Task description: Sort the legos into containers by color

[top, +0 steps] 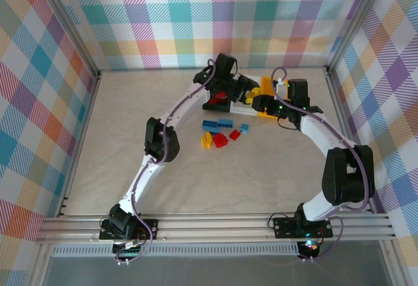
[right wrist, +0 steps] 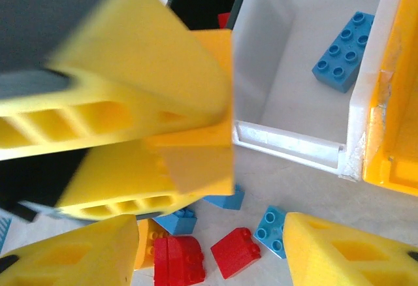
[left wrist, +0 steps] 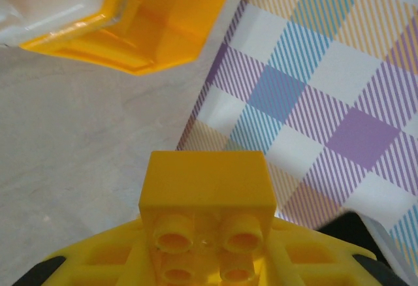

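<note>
My left gripper (left wrist: 208, 260) is shut on a yellow lego (left wrist: 208, 198), studs facing the camera, held above the table just short of the yellow-orange container (left wrist: 163, 38). From the right wrist that same lego (right wrist: 199, 119) hangs beside the white container (right wrist: 287, 139), which holds a blue lego (right wrist: 343, 51). My right gripper (right wrist: 209, 260) stands open over the containers, with loose legos in view: two red (right wrist: 179, 263) (right wrist: 238, 253), blue ones (right wrist: 271, 230) and a yellow one (right wrist: 149, 240). In the top view the loose legos (top: 222, 134) lie in front of the black container (top: 215, 105).
The three containers stand in a row at the back centre, with both arms converging over them (top: 251, 93). A checked wall (left wrist: 326, 83) rises close behind the yellow-orange container. A metal rail (top: 215, 224) runs along the near edge.
</note>
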`<action>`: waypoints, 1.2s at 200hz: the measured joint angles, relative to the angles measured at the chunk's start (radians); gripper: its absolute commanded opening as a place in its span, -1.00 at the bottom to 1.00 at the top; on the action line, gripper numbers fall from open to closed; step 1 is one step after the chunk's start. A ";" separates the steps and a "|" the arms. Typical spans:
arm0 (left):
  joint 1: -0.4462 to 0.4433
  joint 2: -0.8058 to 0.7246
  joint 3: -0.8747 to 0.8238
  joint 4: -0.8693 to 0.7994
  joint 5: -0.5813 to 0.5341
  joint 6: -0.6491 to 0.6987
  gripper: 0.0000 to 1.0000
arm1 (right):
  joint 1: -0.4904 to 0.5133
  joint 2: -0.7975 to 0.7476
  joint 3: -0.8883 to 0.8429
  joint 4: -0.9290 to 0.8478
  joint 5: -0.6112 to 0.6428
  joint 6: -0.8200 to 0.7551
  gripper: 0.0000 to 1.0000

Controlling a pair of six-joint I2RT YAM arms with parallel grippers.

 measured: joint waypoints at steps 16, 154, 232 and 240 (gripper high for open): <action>0.000 -0.008 0.000 -0.002 0.000 0.001 -0.30 | 0.000 0.019 0.005 0.004 0.001 0.000 0.20; 0.005 -0.011 -0.009 0.024 0.011 -0.004 -0.30 | -0.009 0.042 0.028 0.054 -0.040 0.020 0.23; 0.003 -0.011 -0.016 0.021 0.015 -0.018 -0.30 | -0.014 -0.039 -0.019 0.131 -0.085 0.031 0.28; 0.003 -0.011 -0.016 0.023 0.016 -0.020 -0.30 | -0.014 -0.039 -0.019 0.133 -0.085 0.034 0.26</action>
